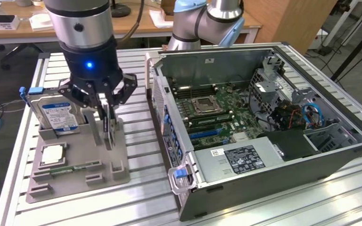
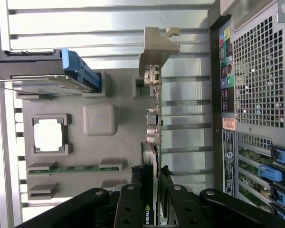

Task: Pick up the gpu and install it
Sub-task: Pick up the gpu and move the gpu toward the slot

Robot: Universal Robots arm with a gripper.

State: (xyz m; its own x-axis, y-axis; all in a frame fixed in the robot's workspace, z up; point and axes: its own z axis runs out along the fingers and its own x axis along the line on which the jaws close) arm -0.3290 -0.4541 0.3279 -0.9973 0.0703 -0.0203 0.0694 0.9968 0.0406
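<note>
- Above the grey parts tray (image 1: pixel 121 165), the gpu (image 1: pixel 111 136) hangs in the gripper, clear of its slot, with its pale metal end bracket (image 2: pixel 159 45) at the far end from the gripper (image 1: pixel 107 113).
- The gripper comes down from above with its black fingers (image 2: pixel 133 204) pressed to both faces of the card's upper edge, pinching it.
- A small pale logo mark shows on the card between the fingers; it reads NVIDIA.
- A blue light glows on the gripper's black body (image 1: pixel 90 64).
- Just beside the gpu, toward the exterior view's left, a hard drive (image 1: pixel 58 115) stands in the tray; its blue label carries white print that cannot be read, and a blue rail (image 2: pixel 78 71) runs along its side.
- A square processor chip (image 1: pixel 52 154) lies flat in its own pocket, and a narrow green memory stick (image 1: pixel 74 168) lies in the next slot.
- At the exterior view's right of the tray, an open computer case (image 1: pixel 256 188) lies on the slatted metal table (image 1: pixel 137 202) with the motherboard (image 1: pixel 225 117) exposed.
- A black label (image 1: pixel 241 159) with white print sits on the power supply, its text illegible.
- An orange sticker (image 2: pixel 228 124) on the case's rear panel is also unreadable; blue slot latches (image 2: pixel 278 171) sit nearby.
</note>
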